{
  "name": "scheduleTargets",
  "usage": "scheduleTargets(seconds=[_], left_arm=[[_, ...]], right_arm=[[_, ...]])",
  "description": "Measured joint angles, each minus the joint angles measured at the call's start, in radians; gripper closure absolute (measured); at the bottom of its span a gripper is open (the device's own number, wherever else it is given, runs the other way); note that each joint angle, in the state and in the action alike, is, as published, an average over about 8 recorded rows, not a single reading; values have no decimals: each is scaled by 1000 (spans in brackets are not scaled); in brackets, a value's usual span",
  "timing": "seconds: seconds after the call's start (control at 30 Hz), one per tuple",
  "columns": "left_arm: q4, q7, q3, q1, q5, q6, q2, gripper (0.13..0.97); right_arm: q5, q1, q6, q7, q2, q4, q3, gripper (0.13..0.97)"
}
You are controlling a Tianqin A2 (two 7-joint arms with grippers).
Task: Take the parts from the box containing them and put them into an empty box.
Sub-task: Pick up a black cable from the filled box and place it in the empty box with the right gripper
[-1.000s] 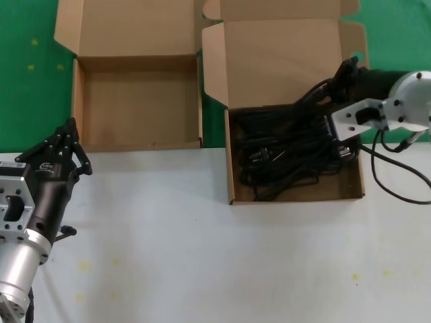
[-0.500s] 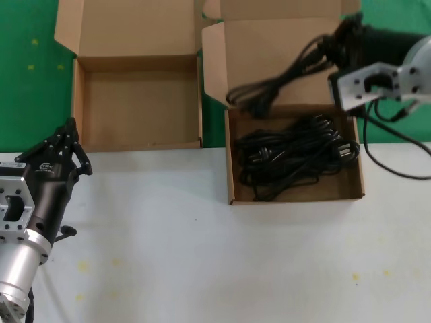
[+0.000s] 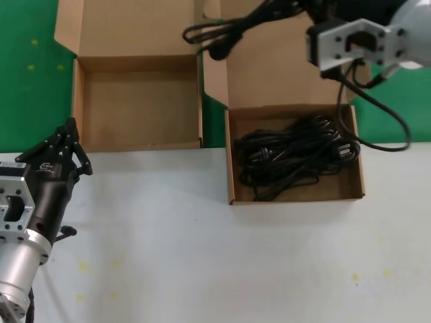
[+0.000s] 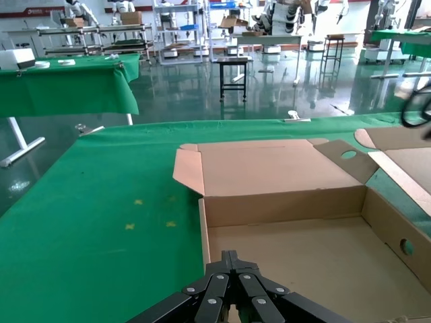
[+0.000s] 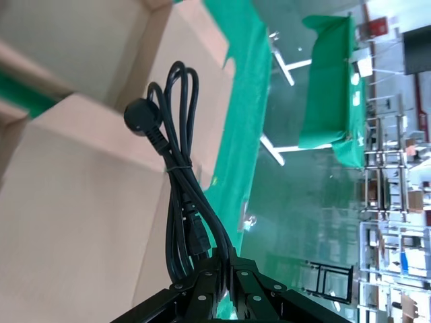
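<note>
The right gripper (image 5: 222, 286), at the head view's upper right, is clamping its fingers on one cord bundle (image 3: 232, 27) (plug end leftward), which is stretching sideways across the top. Remaining cords (image 3: 293, 156) are lying in the right-hand box (image 3: 232, 168); the empty box (image 3: 77, 101) is sitting upper left. The left gripper (image 3: 64, 145), fingers closed, is waiting lower left over the desk (image 3: 222, 262).

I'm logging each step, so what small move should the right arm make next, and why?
Probably carry on leftward until over the empty box, then lower. The right gripper is shut on a cord bundle that hangs above the lids, its free end just reaching that box's lid. The left gripper waits at the table edge.
</note>
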Motion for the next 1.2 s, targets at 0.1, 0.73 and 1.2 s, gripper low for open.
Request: scheduleTargets(seconds=[0.1, 0.73, 1.2], left_arm=[[0, 0, 0, 0, 0, 0, 0, 953], [0, 0, 0, 0, 0, 0, 0, 953], [0, 0, 0, 0, 0, 0, 0, 953]], right_arm=[[-17, 2, 33, 5, -50, -37, -4, 931], [14, -1, 246, -38, -331, -368, -78, 931], [76, -37, 321, -85, -369, -438, -91, 884]])
